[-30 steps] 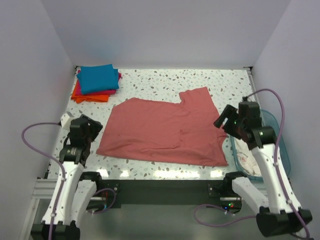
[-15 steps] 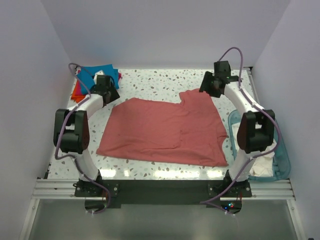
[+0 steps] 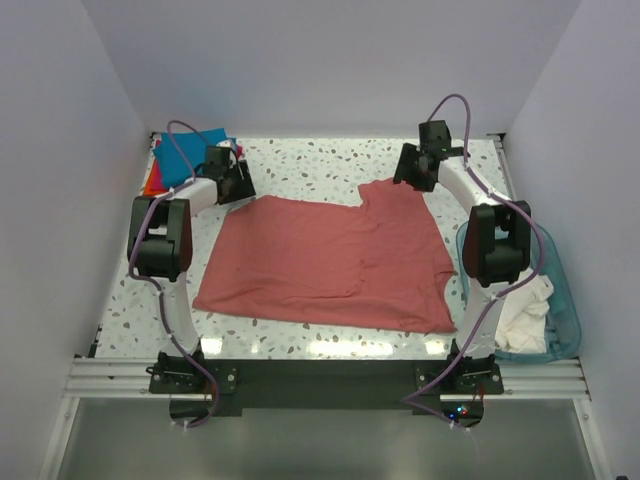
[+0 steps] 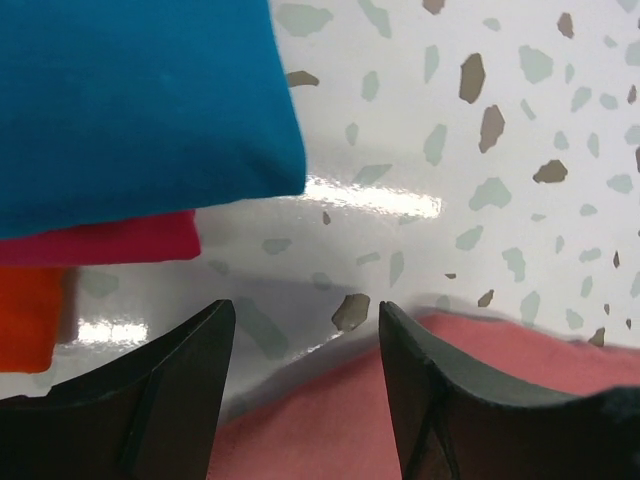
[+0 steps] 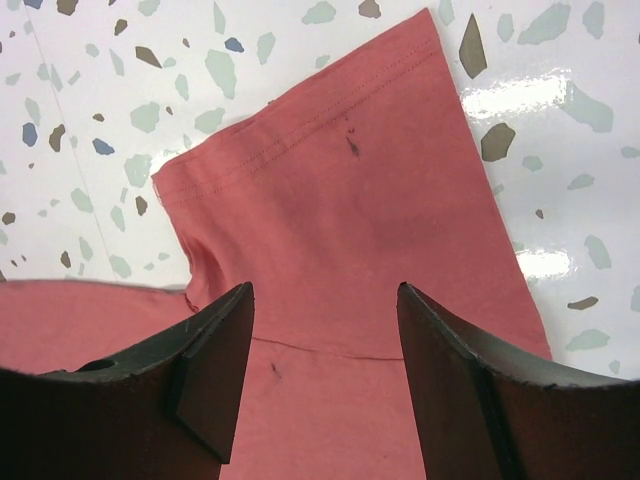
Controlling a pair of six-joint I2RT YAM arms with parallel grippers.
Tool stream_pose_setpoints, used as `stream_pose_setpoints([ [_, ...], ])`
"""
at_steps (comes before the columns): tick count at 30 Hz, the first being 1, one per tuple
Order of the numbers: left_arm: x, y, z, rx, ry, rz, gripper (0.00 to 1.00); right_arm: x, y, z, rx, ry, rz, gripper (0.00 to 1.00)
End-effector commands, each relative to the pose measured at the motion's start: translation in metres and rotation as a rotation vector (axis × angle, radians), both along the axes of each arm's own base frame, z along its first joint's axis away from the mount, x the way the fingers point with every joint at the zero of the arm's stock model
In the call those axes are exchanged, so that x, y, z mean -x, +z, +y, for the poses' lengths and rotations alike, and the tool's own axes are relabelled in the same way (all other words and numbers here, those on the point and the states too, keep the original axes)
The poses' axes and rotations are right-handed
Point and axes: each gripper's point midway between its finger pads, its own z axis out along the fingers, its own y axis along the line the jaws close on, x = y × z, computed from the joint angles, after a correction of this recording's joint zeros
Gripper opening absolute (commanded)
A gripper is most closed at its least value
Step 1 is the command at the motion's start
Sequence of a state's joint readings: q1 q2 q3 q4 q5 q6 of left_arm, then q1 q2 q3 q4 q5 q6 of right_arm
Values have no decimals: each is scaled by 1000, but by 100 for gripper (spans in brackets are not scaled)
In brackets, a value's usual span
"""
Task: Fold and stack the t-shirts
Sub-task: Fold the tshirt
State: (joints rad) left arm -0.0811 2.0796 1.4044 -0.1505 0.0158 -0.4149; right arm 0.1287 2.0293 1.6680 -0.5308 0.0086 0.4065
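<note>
Salmon-red shirt (image 3: 330, 265): flat on table (image 3: 300, 160), frame centre.
Folded stack (image 3: 190, 160): upper left.
Left tool (image 4: 300, 390), right tool (image 5: 325, 380): both spread wide, empty, over shirt's upper edge.
My judgement: fold starting; next I pinch both upper corners.
</note>
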Motion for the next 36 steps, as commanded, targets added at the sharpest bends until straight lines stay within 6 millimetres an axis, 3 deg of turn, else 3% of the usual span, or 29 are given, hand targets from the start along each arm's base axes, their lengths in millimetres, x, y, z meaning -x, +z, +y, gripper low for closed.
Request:
stream_pose_setpoints([
  [1, -14, 31, -18, 40, -111, -105, 67, -19, 23, 0, 9, 13, -88, 62],
  [4, -17, 39, -24, 51, -165, -133, 71, -18, 25, 1, 8, 19, -96, 62],
  [8, -18, 44, -30, 45, -243, -142, 69, -18, 25, 2, 9, 24, -99, 62],
  [16, -5, 35, -22, -26, -291, -93, 61, -14, 27, 2, -3, 23, -109, 61],
  [29, 10, 23, -35, 18, -373, -47, 60, -12, 30, 7, -30, 36, -116, 61],
  [36, 13, 24, -39, 34, -373, -42, 45, -11, 36, 6, -27, 32, -126, 61],
])
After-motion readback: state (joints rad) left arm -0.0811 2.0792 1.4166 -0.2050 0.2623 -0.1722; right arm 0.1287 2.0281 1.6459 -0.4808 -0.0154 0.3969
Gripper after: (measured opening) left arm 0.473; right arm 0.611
